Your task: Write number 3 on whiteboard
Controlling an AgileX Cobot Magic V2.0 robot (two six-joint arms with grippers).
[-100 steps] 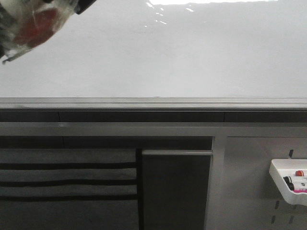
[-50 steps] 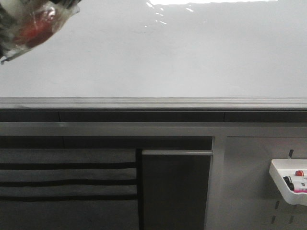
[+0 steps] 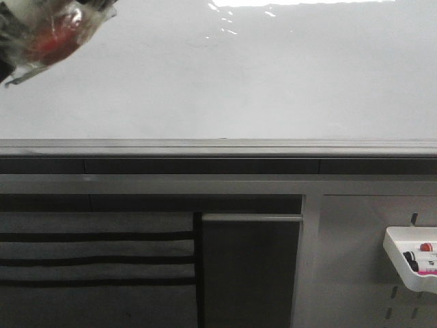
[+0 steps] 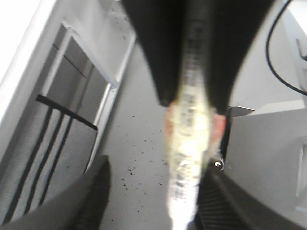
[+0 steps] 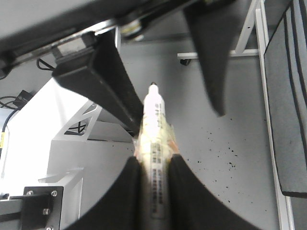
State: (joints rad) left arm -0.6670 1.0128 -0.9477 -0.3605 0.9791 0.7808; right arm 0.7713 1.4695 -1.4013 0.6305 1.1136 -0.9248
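At the top left corner of the front view, we find a blurred pincer [image 3: 42, 34] with clear wrap and a red patch against the whiteboard [image 3: 259, 82]; which arm it belongs to we cannot tell from that view alone. The whiteboard fills the upper half of the front view, glossy, with glare along its top edge and a grey rail [image 3: 218, 145] below it. We see no stroke on it: the number 3 is not yet there.

In the left wrist view, the left pincer [image 4: 191, 103] stands open around a marker [image 4: 189, 158], wrapped in clear tape at the grip, its tip blurred and pointing toward the speckled floor [image 4: 139, 153]. In the right wrist view, the right pincer [image 5: 154, 165] pinches the marker [image 5: 154, 124], its black tip bare and clear of any surface. Neither wrist view shows a tip touching the board.

At the lower right of the front view, a small white tray [image 3: 403, 263] holds spare markers.

We judge the work to be at the approach step, with writing not begun. The next move calls for bringing the tip square to an open part of the board, making light contact, then tracing the upper curve of the digit without lifting.
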